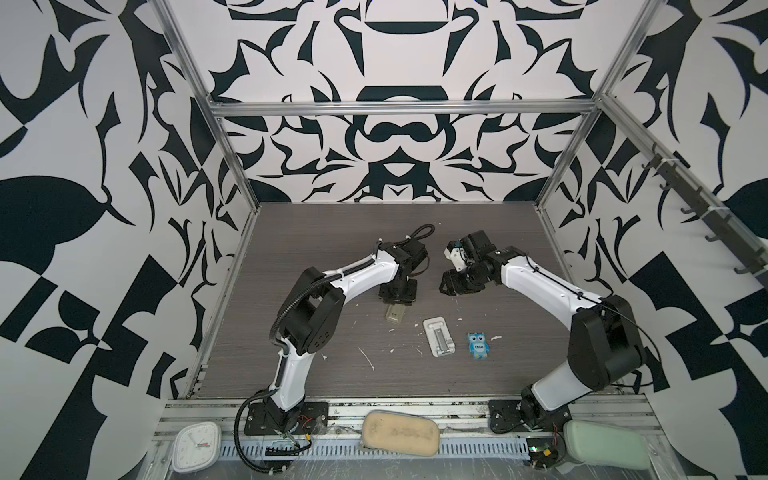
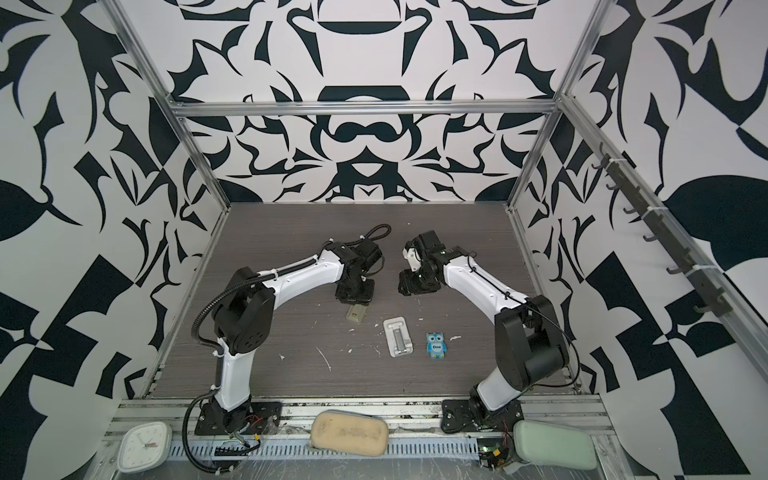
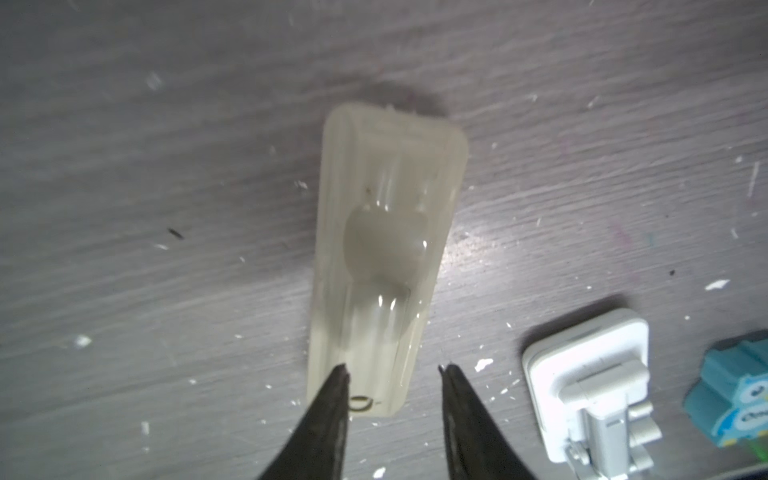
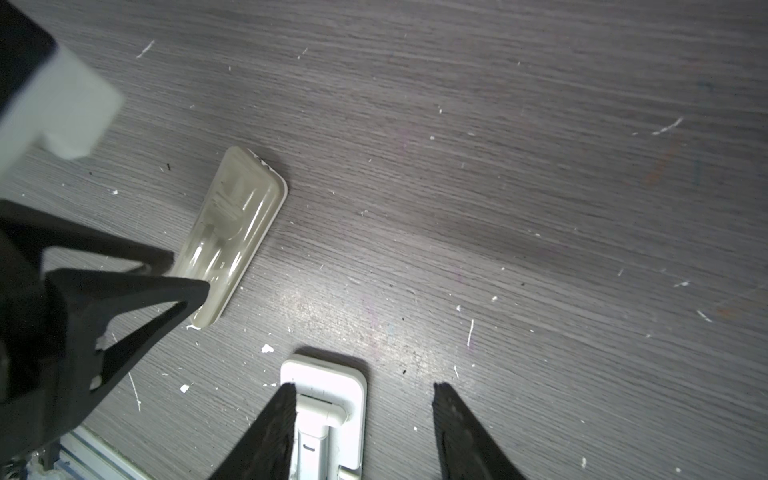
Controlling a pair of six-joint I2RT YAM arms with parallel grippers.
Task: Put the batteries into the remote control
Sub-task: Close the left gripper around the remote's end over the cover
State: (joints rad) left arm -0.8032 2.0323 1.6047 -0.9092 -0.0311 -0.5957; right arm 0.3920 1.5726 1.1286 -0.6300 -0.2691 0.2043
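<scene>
The remote (image 3: 386, 249) is lying flat on the table (image 1: 316, 249), greyish side up, just left of the stand (image 1: 438, 336) and well left of the owl (image 1: 477, 345). The left gripper (image 3: 395, 370) is hovering at one end of the remote with its jaws partly apart, one fingertip over it and the other just beside its edge, gripping nothing. The right gripper (image 4: 365, 386) is hanging about half open behind the stand, holding nothing.
</scene>
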